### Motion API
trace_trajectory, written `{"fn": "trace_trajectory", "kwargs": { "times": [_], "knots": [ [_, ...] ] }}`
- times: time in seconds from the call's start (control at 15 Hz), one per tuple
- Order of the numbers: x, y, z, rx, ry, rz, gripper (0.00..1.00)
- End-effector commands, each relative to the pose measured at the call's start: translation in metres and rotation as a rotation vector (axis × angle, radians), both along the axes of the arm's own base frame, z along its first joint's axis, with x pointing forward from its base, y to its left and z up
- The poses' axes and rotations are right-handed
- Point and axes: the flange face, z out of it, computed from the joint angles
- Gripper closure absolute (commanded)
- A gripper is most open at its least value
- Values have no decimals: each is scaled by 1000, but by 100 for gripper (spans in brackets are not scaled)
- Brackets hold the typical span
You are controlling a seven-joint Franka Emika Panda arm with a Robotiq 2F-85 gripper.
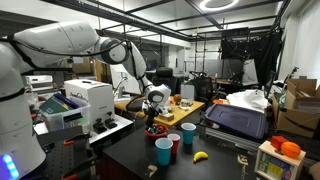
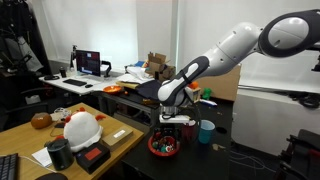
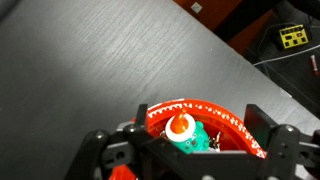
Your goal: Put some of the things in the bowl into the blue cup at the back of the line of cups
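The red bowl sits on the dark table; it also shows in an exterior view and in the wrist view. In the wrist view it holds a teal lump with an orange-and-white disc and small dark bits. My gripper is open, its fingers still above the bowl on either side of the contents; it shows in both exterior views. The blue cup at the back of the line stands upright beyond a red cup and a nearer light-blue cup.
A yellow banana lies near the cups. A light-blue cup stands beside the bowl in an exterior view. A printer and a black case flank the table. A white plush toy lies on a wooden desk.
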Motion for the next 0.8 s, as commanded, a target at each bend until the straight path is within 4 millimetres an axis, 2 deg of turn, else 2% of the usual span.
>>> {"fn": "trace_trajectory", "kwargs": {
  "times": [0.0, 0.07, 0.6, 0.73],
  "knots": [
    [4, 3, -4, 51, 30, 17, 30],
    [4, 3, -5, 54, 34, 18, 32],
    [7, 1, -6, 66, 38, 21, 94],
    [9, -1, -4, 76, 31, 30, 100]
  ]
}}
